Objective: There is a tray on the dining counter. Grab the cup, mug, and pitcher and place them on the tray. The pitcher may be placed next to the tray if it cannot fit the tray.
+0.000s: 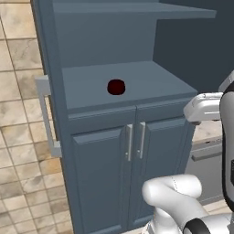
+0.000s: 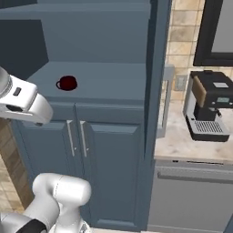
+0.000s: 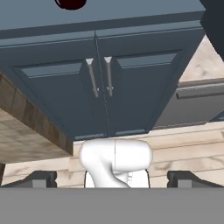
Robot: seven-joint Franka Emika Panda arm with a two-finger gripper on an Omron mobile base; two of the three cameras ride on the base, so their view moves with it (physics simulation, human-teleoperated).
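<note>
The mug (image 1: 116, 87) is dark maroon and squat, and it stands alone on the dark blue-grey cabinet shelf (image 1: 155, 82), left of the shelf's middle. In the right base view the mug (image 2: 67, 83) shows its small loop handle on the left side. My gripper (image 3: 113, 179) is open with nothing between its fingertips (image 3: 39, 178). It hangs in front of the cabinet doors, above the shelf's level and well short of the mug (image 3: 70, 3), which is cut by the top edge of the hand view. The tray, cup, pitcher and dining counter are out of view.
Two cabinet doors with paired handles (image 1: 135, 140) close the space under the shelf. An upper shelf (image 1: 137, 11) overhangs it. To the right a coffee machine (image 2: 210, 109) stands on a beige counter (image 2: 177, 145) above a grey appliance front (image 2: 195, 195).
</note>
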